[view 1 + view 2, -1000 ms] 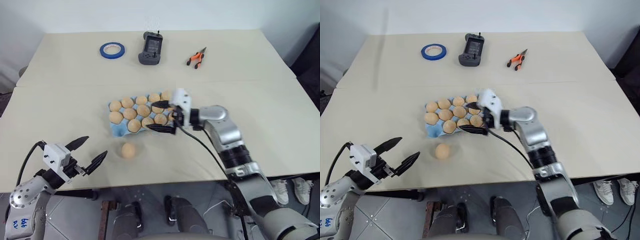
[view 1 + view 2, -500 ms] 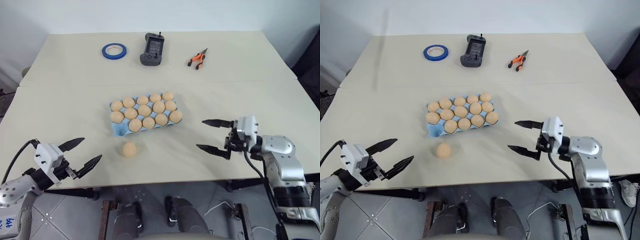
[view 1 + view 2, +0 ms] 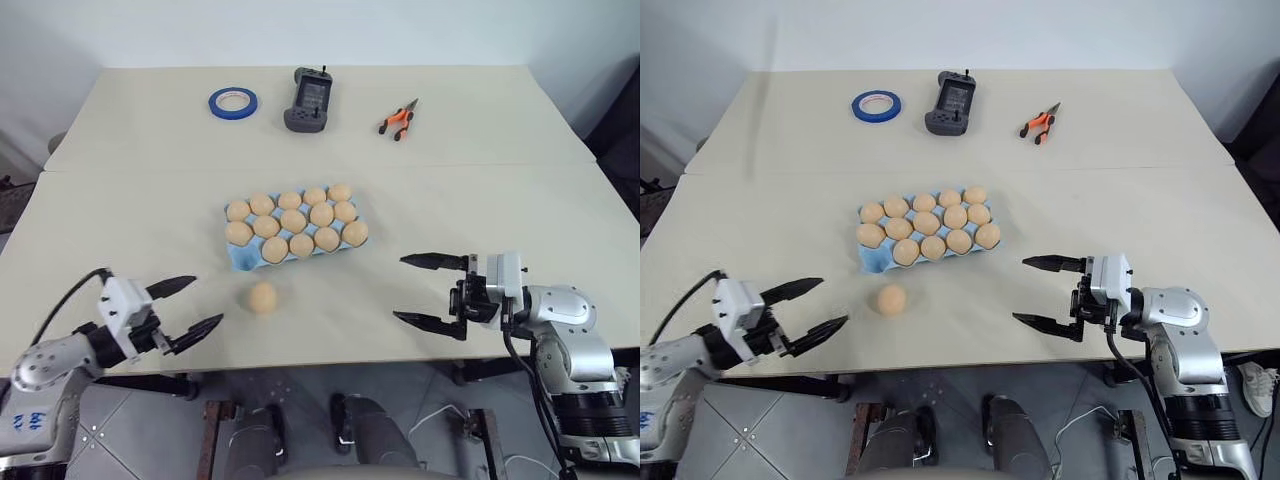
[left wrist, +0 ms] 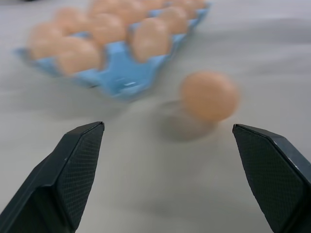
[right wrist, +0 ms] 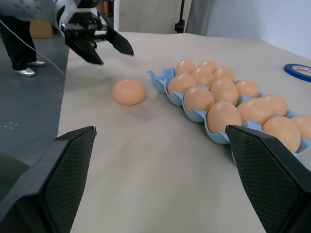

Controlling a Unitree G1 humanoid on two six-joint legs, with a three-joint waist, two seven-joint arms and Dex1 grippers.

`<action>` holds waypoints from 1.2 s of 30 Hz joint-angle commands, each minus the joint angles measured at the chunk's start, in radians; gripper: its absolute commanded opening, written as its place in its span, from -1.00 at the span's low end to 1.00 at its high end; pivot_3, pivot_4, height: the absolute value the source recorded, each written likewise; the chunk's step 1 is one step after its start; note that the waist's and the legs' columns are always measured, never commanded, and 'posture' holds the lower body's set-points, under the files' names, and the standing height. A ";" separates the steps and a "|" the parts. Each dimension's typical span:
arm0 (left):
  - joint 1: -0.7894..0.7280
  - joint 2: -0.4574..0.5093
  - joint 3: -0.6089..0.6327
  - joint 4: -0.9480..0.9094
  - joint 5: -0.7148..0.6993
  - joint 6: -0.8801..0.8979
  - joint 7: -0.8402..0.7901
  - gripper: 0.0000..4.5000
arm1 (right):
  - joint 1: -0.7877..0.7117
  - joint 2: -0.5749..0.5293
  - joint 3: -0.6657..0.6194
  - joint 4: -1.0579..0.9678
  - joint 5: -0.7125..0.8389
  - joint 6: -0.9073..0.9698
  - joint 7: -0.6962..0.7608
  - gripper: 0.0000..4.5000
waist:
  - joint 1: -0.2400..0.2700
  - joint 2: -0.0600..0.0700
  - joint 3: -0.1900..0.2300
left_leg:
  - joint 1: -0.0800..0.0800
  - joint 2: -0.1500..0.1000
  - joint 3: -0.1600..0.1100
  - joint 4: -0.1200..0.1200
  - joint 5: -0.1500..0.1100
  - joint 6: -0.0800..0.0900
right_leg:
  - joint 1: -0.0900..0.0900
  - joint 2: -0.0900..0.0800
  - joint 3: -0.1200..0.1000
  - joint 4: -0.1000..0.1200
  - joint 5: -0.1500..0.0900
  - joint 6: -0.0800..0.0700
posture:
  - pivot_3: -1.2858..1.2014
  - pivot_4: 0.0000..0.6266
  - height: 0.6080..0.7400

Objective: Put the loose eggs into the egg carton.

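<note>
One loose egg (image 3: pixel 263 297) lies on the table just in front of the egg carton (image 3: pixel 240 259), whose cups hold several eggs; its front left corner shows bare blue. My left gripper (image 3: pixel 205 303) is open at the table's front left edge, pointing toward the loose egg (image 4: pixel 209 95), a short way from it. My right gripper (image 3: pixel 399 287) is open to the right of the carton (image 5: pixel 160 76), level and pointing left, with nothing between its fingers. The right wrist view also catches the left gripper (image 5: pixel 97 41) beyond the egg (image 5: pixel 129 91).
At the back of the table lie a blue tape ring (image 3: pixel 233 100), a black handheld controller (image 3: pixel 306 98) and orange-handled pliers (image 3: pixel 396 117). A seam crosses the table behind the carton. The table's front edge runs just below both grippers.
My right gripper has drawn back from the carton's right end toward the front right, still open. My left gripper has swung a little right toward the loose egg.
</note>
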 commanded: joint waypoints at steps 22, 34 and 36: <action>-0.231 -0.161 -0.130 0.067 0.049 -0.043 0.101 -0.05 | -0.036 0.021 0.053 -0.027 0.008 -0.002 -0.058 1.00 | 0.007 0.000 0.000 | 0.000 0.000 -0.001 0.012 0.000 0.003 | 0.003 0.000 0.000 0.006 0.004 0.008 | 0.03 -0.52 1.00; -0.437 -0.151 -0.118 0.251 0.118 -0.055 0.163 -0.05 | -0.077 0.046 0.078 0.000 -0.001 -0.012 -0.081 1.00 | 0.029 0.000 0.000 | 0.000 -0.001 0.000 0.012 0.000 0.005 | 0.003 -0.001 0.000 0.006 0.006 0.010 | 0.03 -0.52 1.00; -0.456 -0.154 -0.133 0.283 0.124 -0.057 0.146 0.09 | -0.085 0.047 0.076 0.000 0.000 -0.011 -0.085 1.00 | 0.028 0.000 0.000 | 0.000 -0.001 0.000 0.012 0.000 0.006 | 0.003 -0.001 0.000 0.006 0.007 0.012 | 0.03 -0.52 1.00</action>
